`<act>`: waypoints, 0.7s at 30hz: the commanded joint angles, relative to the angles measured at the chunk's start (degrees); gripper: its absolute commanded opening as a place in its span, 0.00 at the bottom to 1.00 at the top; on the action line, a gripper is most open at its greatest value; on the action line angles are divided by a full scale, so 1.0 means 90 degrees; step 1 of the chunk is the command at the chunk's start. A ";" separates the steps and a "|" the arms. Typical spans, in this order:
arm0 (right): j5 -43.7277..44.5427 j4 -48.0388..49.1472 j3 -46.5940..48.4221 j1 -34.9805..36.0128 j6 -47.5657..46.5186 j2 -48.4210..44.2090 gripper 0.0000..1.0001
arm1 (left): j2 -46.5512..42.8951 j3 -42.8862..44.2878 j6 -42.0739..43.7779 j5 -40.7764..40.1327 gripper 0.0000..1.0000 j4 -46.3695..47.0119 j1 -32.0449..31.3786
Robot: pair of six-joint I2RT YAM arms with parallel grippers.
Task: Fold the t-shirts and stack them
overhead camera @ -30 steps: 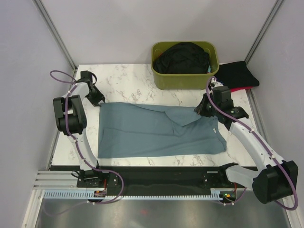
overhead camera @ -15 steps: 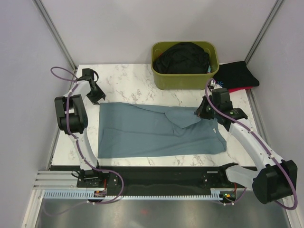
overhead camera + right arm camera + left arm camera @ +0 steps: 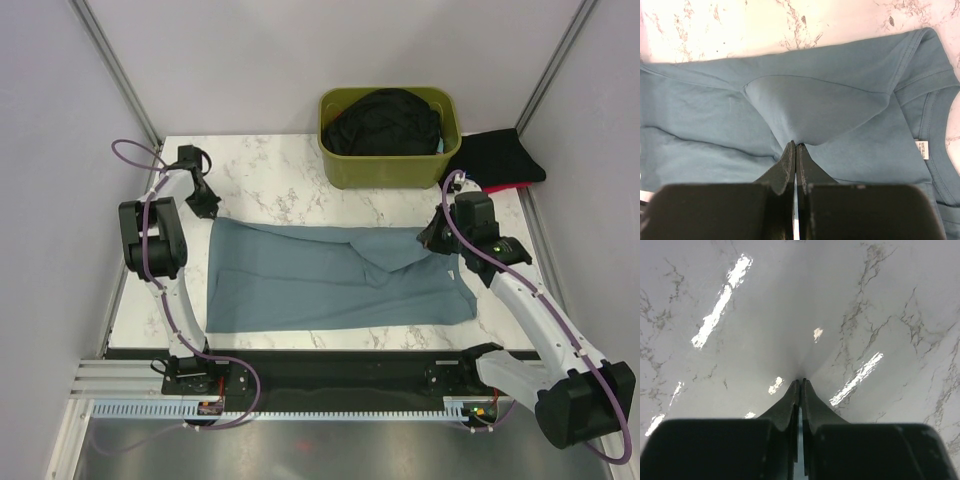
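Apparently, wrist-view only: right pincer (image 3: pixel 796 146) on t-shirt (image 3: pixel 815 95).

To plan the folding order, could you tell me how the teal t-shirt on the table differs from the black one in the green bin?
The teal t-shirt lies spread on the marble table; the black t-shirt sits bunched in the bin. The right gripper is shut on a fold of the teal t-shirt; nothing touches the black one. Neither is stacked yet.
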 commanded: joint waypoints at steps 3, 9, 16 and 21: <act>0.0057 0.0081 -0.0047 -0.0019 0.0008 -0.0015 0.00 | 0.0131 0.0103 0.0144 -0.0093 0.02 -0.0101 -0.0061; 0.0067 0.0072 0.0127 -0.0010 0.0056 0.0093 0.00 | -0.0307 0.0123 0.0232 -0.0093 0.02 -0.0198 -0.0129; 0.0048 -0.0464 0.0792 -0.0010 0.0135 0.0054 0.00 | -0.1177 0.0094 0.0368 -0.0102 0.02 -0.0501 -0.0120; -0.0049 -0.0846 0.0939 -0.0019 0.0135 -0.0238 0.00 | -0.1713 -0.0218 0.0398 -0.0083 0.02 -0.0648 -0.0130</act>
